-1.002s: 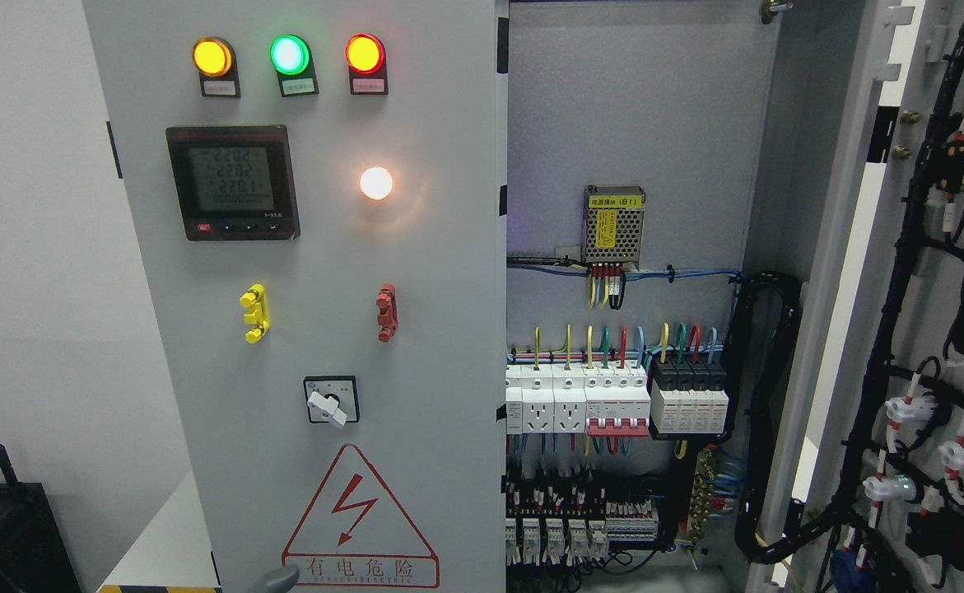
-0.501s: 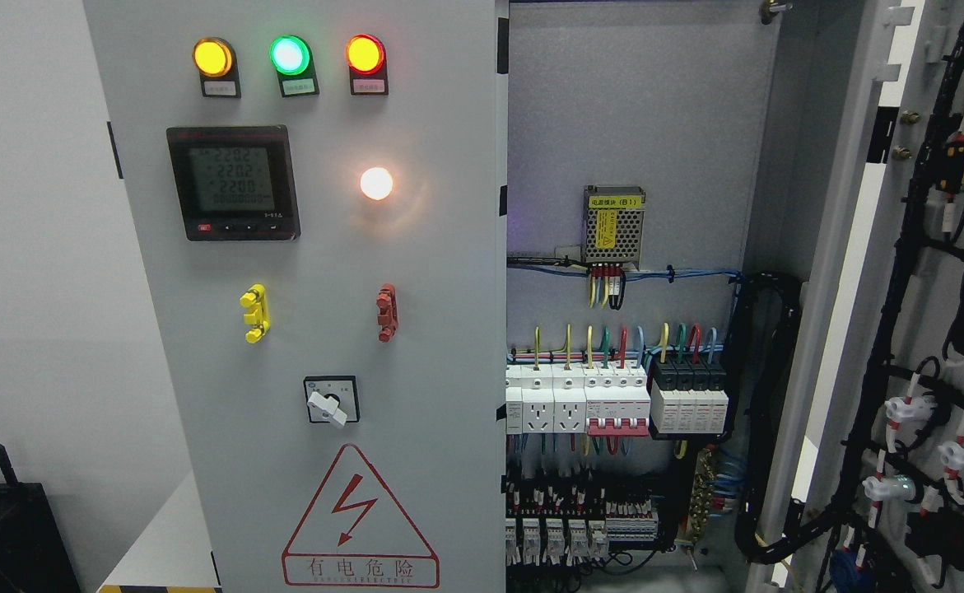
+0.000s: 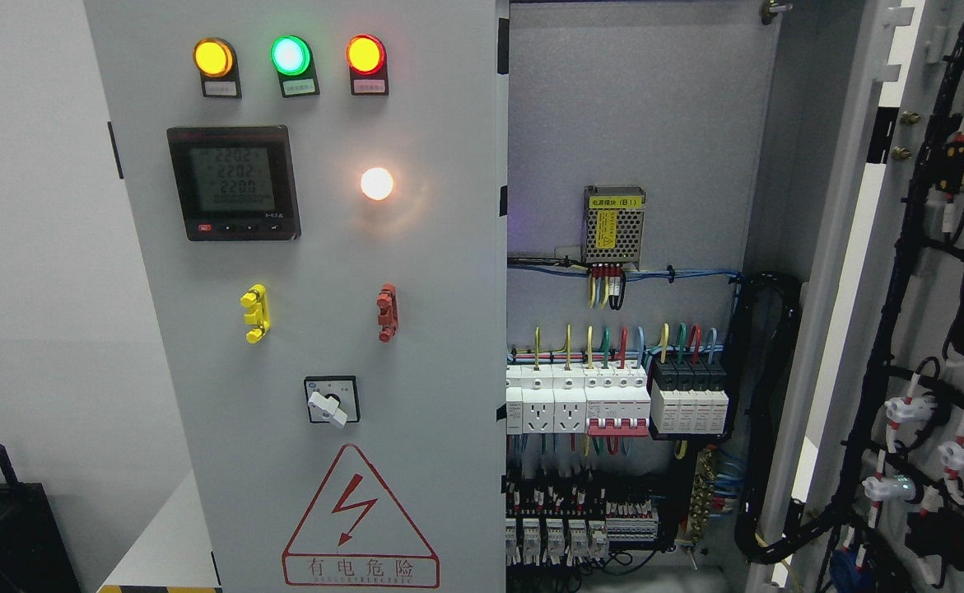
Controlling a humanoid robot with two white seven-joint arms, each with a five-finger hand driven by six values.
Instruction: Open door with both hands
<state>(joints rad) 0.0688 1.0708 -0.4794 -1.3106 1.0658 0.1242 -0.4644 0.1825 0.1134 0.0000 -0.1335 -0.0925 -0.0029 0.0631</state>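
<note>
A grey electrical cabinet fills the head view. Its left door (image 3: 440,346) stands shut and carries three lit lamps (image 3: 289,55), a black meter (image 3: 233,182), a white lamp (image 3: 376,183), a yellow switch (image 3: 254,313), a red switch (image 3: 386,312), a rotary selector (image 3: 330,400) and a red warning triangle (image 3: 358,523). The right door (image 3: 934,329) is swung wide open at the far right, its inner side covered in black cable looms. Between them the cabinet interior (image 3: 630,165) shows breakers (image 3: 613,403) and wiring. Neither of my hands is in view.
A small power supply (image 3: 613,225) hangs on the back panel. A thick black cable bundle (image 3: 766,412) runs down the right inner edge. At the lower left stand a dark box (image 3: 4,535) and a white surface (image 3: 160,543) beside a plain wall.
One second ago a grey fingertip showed at the bottom edge under the left door; it dropped out of view. The doors have not moved.
</note>
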